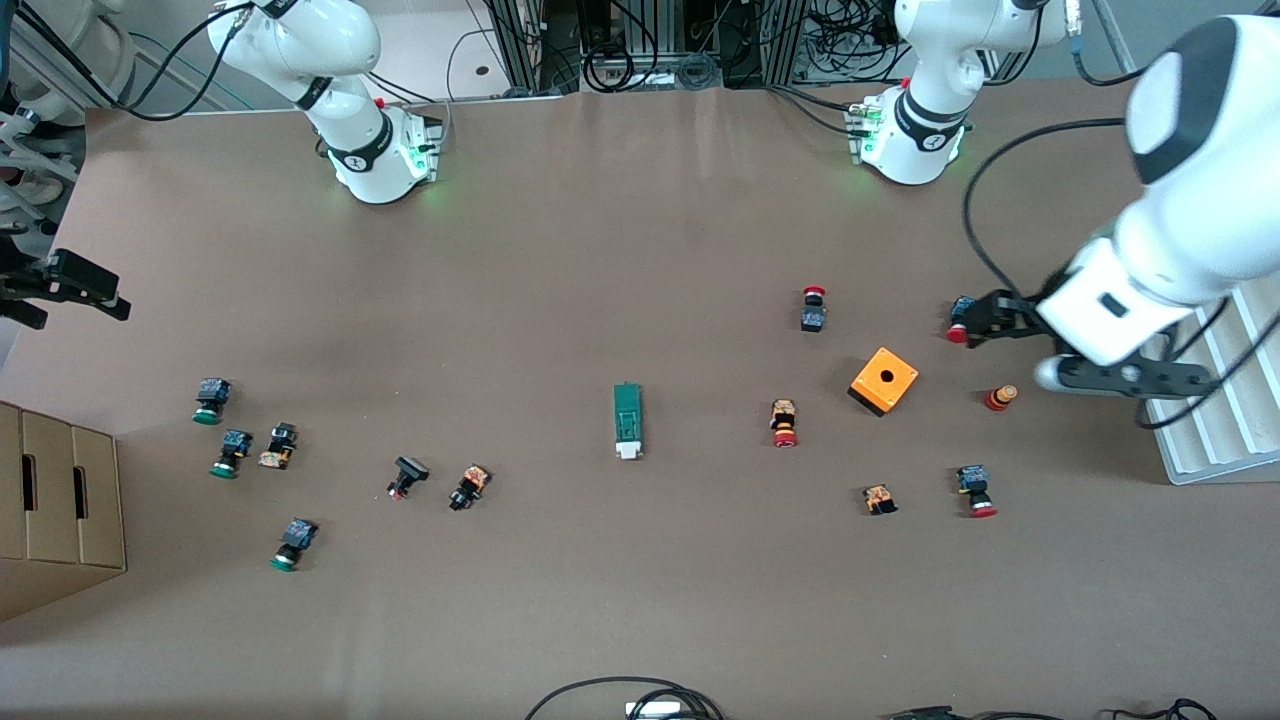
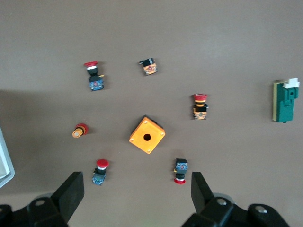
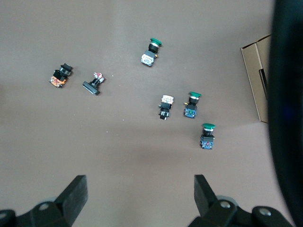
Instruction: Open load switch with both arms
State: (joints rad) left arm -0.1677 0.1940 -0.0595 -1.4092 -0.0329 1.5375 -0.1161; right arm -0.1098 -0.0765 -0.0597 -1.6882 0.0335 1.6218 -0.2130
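The left claw hung with fingers apart over the desk's left-arm end, above the orange box and red-capped buttons. The right claw, also apart, hung over the green-capped buttons. The load switch lay mid-desk between both groups, untouched.

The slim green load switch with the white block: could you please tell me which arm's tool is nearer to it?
Left. The left tool hovers past the orange box; the right tool sits at the table's edge, farther from the load switch.
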